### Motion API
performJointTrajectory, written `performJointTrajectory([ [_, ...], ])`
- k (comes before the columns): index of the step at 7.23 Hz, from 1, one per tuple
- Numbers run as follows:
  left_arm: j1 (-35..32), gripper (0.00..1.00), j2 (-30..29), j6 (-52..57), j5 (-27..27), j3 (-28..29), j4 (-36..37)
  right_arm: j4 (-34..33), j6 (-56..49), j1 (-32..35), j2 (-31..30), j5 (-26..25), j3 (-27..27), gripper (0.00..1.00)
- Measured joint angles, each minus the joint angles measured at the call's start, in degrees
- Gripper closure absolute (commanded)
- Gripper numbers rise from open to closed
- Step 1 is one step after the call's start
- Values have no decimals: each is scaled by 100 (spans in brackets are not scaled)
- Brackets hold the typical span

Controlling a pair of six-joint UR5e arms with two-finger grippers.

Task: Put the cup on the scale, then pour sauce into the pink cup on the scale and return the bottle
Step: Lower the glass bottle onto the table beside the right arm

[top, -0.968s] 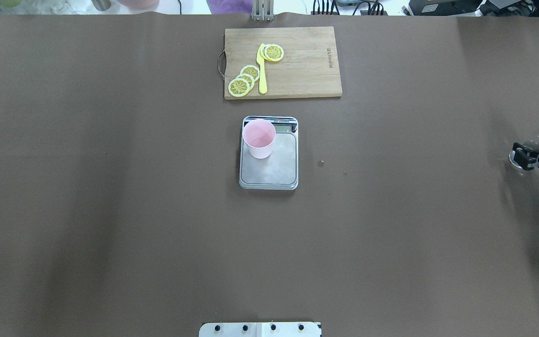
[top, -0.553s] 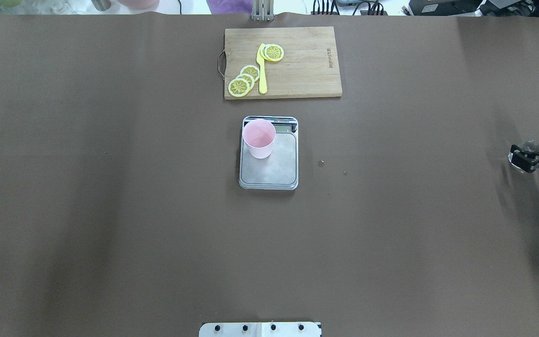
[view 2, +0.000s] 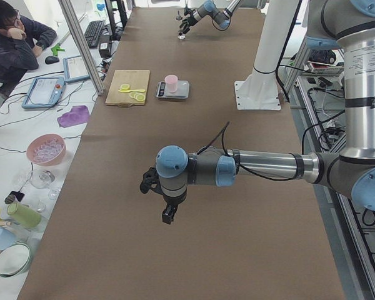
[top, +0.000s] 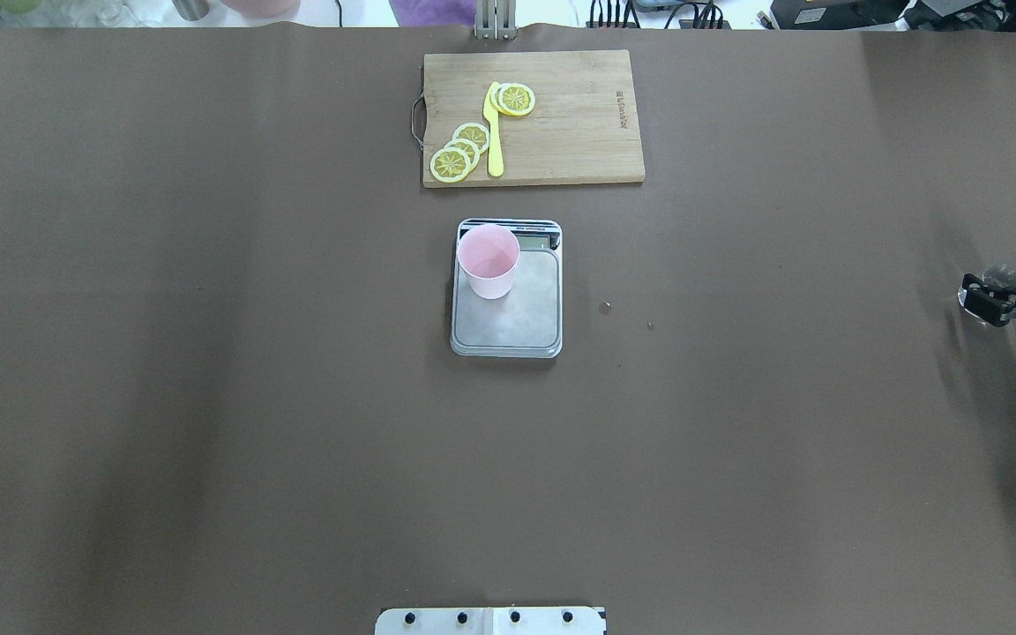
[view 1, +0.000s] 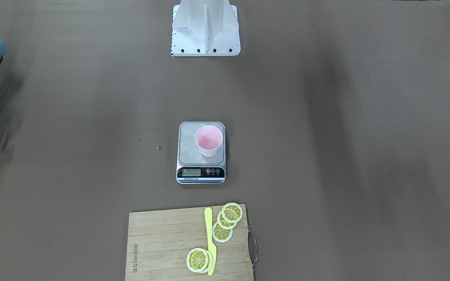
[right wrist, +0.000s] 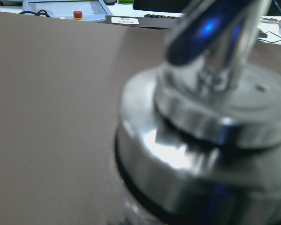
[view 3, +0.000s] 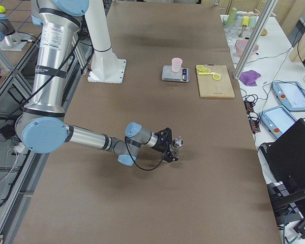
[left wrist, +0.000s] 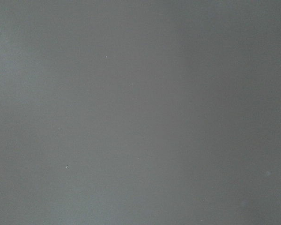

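Right wrist-mounted: bottle (right wrist: 178,154) blurred, base cut off.

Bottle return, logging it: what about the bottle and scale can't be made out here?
- Grip on the bottle: overhead, right gripper and frame edge hide it.
- Fill level: right wrist view blurred, only the cap shows.
- Digits on the scale display: too small, front view.

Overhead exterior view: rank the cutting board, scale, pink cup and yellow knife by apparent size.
1. cutting board
2. scale
3. cup and knife: unranked. The knife looks longer and the cup wider, and the upright cup's rim sits nearer the camera.
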Motion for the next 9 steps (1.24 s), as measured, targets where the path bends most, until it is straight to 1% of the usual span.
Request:
performJointTrajectory([
  [1, 0, 2, 3, 0, 0, 0, 0, 51, -1, -8, -12, 2, 0, 0],
  [6, 0, 2, 20, 0, 0, 0, -4, 831, 64, -131, -315, 47, -10, 0],
  [9, -7, 2, 31, 0, 0, 7, -6, 1495, 123, -229, -651, 177, -10, 0],
])
